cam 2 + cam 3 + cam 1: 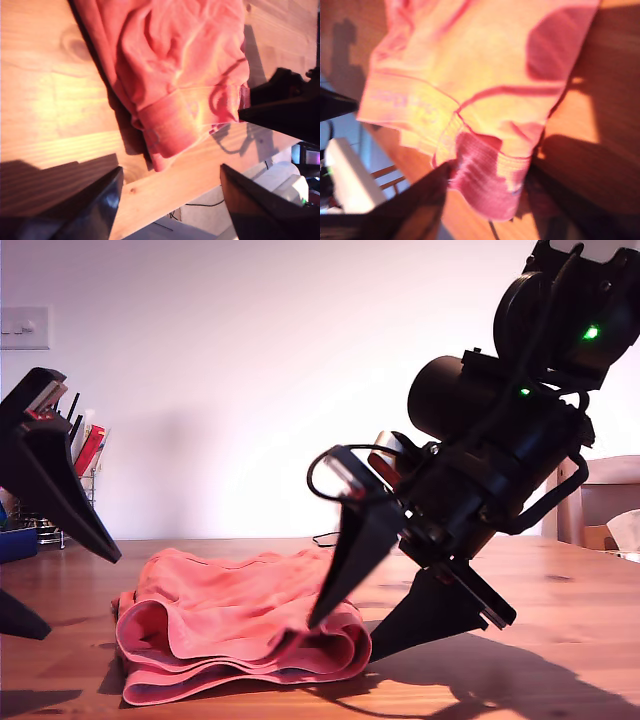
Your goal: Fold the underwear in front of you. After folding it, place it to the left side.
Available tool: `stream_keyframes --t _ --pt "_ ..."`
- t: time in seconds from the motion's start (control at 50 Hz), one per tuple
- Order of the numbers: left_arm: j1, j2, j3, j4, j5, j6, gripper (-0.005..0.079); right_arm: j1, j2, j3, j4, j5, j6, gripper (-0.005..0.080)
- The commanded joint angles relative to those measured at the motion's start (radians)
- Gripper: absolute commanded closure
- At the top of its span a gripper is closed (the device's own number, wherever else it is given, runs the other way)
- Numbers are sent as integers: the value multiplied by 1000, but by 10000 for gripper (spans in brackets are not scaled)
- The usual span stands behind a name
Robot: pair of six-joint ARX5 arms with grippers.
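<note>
The coral-red underwear (220, 610) lies folded in layers on the wooden table (560, 580), toward the exterior view's left of centre. My second gripper (342, 640) comes down from the exterior view's right, open, its fingers straddling the garment's rolled end. Seen from the second wrist, the stitched waistband of the underwear (470, 60) sits between the two fingers of my second gripper (492, 170). My first gripper (83, 596) is at the exterior view's left edge, open and holding nothing. In the first wrist view my first gripper (170, 172) stands just short of the underwear (185, 50).
A wire rack with black utensils and a flat red item (88, 450) stands at the back on the exterior view's left, by a blue box (15, 540). A wooden chair (600, 500) is behind the table on the exterior view's right. The table edge (200, 192) is close to my first gripper.
</note>
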Motion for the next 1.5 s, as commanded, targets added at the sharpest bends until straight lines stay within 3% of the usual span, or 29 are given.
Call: stream_keyframes --t 0.0,0.2,0.58,0.84,1.04,1.3,1.48 --pt "-2 11 -3 6 1 4 181 14 59 -18 9 32 1 631" --pt "-3 11 -3 17 -16 4 181 21 59 -18 20 84 1 767" --pt "-12 168 -3 161 24 -90 147 37 59 -18 19 83 -18 765" --pt "-64 241 -3 228 21 -146 135 40 59 -18 19 83 -37 765" --pt "-124 285 -3 269 -53 -184 135 40 59 -18 21 82 -45 765" --pt "-212 421 -3 425 -51 -267 136 40 59 -18 20 65 -53 765" --pt "-229 435 -2 468 -36 -299 138 40 59 -18 15 64 -63 765"
